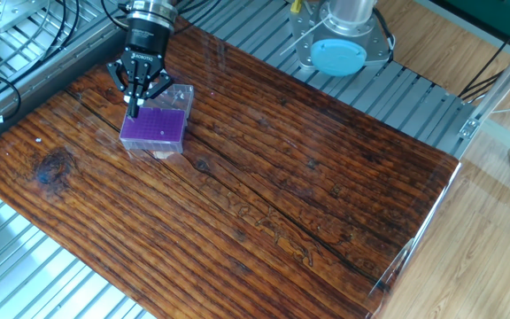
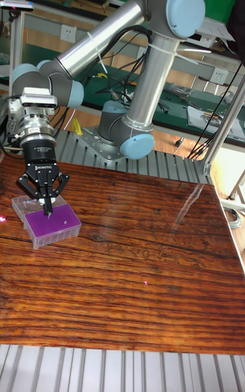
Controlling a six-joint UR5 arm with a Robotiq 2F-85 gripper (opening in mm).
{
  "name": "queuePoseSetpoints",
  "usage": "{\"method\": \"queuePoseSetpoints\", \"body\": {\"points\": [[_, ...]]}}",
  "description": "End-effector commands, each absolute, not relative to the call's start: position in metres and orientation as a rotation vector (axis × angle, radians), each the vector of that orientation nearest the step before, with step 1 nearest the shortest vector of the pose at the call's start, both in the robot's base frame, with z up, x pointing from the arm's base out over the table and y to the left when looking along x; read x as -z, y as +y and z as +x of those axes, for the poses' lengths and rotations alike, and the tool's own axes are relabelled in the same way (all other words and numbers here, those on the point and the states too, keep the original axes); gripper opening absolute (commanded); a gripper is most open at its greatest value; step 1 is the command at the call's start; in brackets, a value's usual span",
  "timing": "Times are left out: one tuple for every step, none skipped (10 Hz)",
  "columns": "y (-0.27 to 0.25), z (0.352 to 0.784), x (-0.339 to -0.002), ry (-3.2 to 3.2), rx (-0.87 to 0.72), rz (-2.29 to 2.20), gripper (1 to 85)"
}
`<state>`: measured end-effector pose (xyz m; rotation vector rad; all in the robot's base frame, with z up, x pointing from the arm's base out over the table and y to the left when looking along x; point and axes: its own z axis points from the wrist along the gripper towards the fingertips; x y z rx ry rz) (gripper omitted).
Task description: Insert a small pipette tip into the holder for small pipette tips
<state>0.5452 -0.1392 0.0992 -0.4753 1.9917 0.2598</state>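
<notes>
Pipette tip at pincer [image 1: 135,110] indiscernible

Fixed view: high, looking down obliquely across the table [image 1: 264,190], arm base [image 1: 339,49] at the far edge, top centre; moderately far, most of the tabletop in frame. Tall fixed view: lower, nearer, facing the arm base [image 2: 129,140] head-on from the opposite table [image 2: 136,256] edge. Shared: tabletop, arm base, the holder [image 1: 155,128] [image 2: 51,223] and gripper [image 1: 134,110] [image 2: 47,212] left of the base.
</notes>
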Motion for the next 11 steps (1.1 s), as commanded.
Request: {"method": "queuePoseSetpoints", "body": {"points": [[-0.141, 0.548, -0.102, 1.983, -0.273, -0.452, 1.0], [-0.141, 0.547, -0.102, 1.983, -0.274, -0.458, 1.0], [-0.141, 0.547, -0.102, 1.982, -0.273, -0.459, 1.0], [-0.141, 0.547, -0.101, 1.983, -0.272, -0.461, 1.0], [-0.141, 0.547, -0.101, 1.983, -0.272, -0.461, 1.0], [-0.141, 0.547, -0.101, 1.983, -0.272, -0.461, 1.0], [-0.14, 0.547, -0.101, 1.986, -0.275, -0.462, 1.0], [-0.141, 0.546, -0.099, 1.995, -0.276, -0.46, 1.0], [-0.145, 0.545, -0.093, 2.018, -0.254, -0.461, 1.0], [-0.146, 0.544, -0.092, 2.029, -0.26, -0.445, 1.0], [-0.149, 0.546, -0.092, 2.034, -0.261, -0.414, 1.0]]}}
